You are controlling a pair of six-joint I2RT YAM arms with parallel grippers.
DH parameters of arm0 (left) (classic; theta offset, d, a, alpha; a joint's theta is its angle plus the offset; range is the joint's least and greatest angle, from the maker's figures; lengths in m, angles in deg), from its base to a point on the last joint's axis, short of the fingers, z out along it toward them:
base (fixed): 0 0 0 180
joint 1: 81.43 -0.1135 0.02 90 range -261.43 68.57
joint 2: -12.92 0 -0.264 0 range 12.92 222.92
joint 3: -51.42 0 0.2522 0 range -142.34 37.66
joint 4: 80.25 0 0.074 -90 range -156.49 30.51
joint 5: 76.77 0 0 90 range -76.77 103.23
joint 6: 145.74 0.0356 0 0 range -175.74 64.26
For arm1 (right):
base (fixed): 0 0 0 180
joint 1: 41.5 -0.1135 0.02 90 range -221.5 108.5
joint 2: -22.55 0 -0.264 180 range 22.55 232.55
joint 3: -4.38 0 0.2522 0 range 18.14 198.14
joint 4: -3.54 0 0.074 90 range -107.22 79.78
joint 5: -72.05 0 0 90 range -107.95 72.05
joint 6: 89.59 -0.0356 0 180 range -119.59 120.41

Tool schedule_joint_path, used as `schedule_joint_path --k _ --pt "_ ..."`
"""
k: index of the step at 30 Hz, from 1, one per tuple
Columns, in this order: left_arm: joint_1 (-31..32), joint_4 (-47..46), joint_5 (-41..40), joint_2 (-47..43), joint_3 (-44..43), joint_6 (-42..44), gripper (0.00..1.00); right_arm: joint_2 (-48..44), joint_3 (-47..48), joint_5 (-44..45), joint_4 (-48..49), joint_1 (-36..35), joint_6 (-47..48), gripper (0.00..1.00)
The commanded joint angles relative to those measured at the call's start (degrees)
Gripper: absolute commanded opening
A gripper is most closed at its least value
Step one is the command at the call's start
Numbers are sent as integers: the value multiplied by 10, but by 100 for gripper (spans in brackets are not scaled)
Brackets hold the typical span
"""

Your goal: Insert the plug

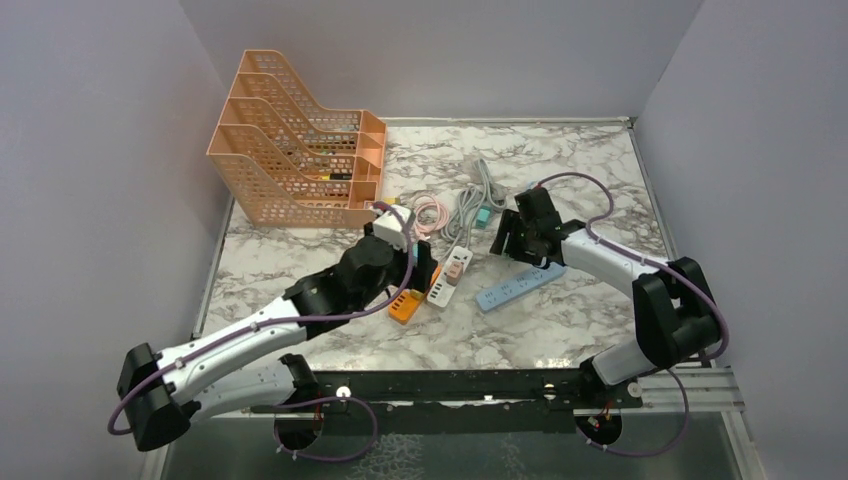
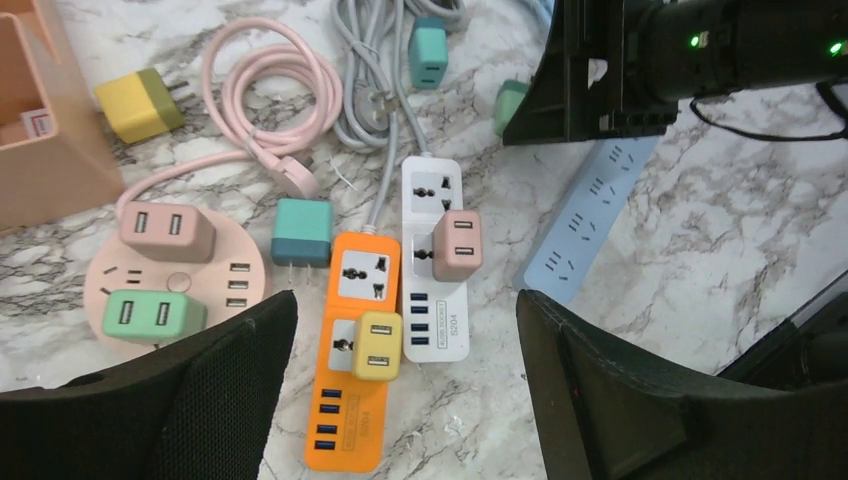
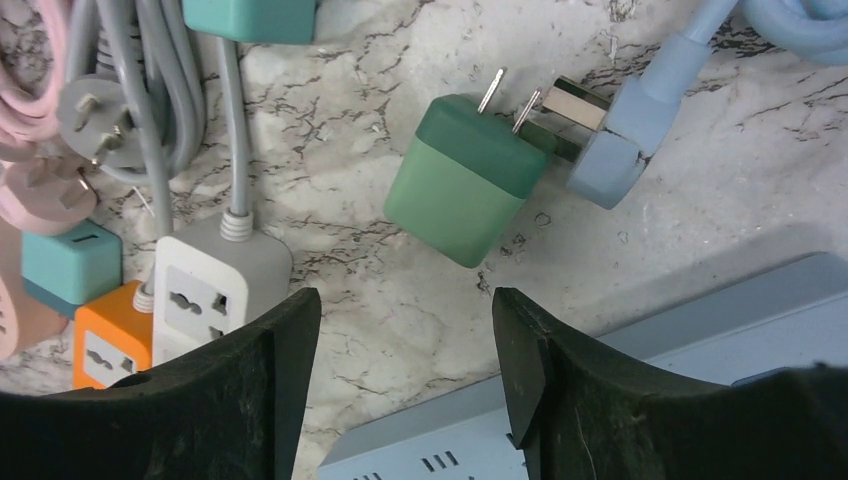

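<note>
My left gripper (image 2: 405,300) hangs open over the orange power strip (image 2: 355,350), holding nothing. A yellow plug (image 2: 378,345) sits in that strip's lower socket. Beside it the white strip (image 2: 435,260) carries a pink plug (image 2: 457,245). A teal plug (image 2: 302,232) lies loose left of the orange strip. My right gripper (image 3: 405,298) is open and empty above bare marble, just short of a loose green plug (image 3: 465,180) lying with its prongs pointing away. The blue power strip (image 3: 600,400) lies under the right finger.
An orange file rack (image 1: 300,150) stands at the back left. A round pink hub (image 2: 180,280) holds a pink and a green plug. A yellow plug (image 2: 140,105), a pink cable (image 2: 265,90) and grey cables (image 2: 375,90) lie behind the strips. The blue cord's plug (image 3: 610,160) touches the green plug's prongs.
</note>
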Motion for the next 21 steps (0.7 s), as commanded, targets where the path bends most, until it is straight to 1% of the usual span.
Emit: schedule_joint_path --k 1,6,10,21 --pt "-2 -78 -66 -88 57 13 84 19 24 -1 -16 1 3 65" --pt "-2 -112 -90 -143 96 15 85 34 28 -2 -17 1 -8 69" --pt "-2 -113 -110 -167 108 13 85 44 38 0 -23 1 -8 69" --pt "-1 -114 -110 -181 124 3 86 106 81 65 -65 1 -25 66"
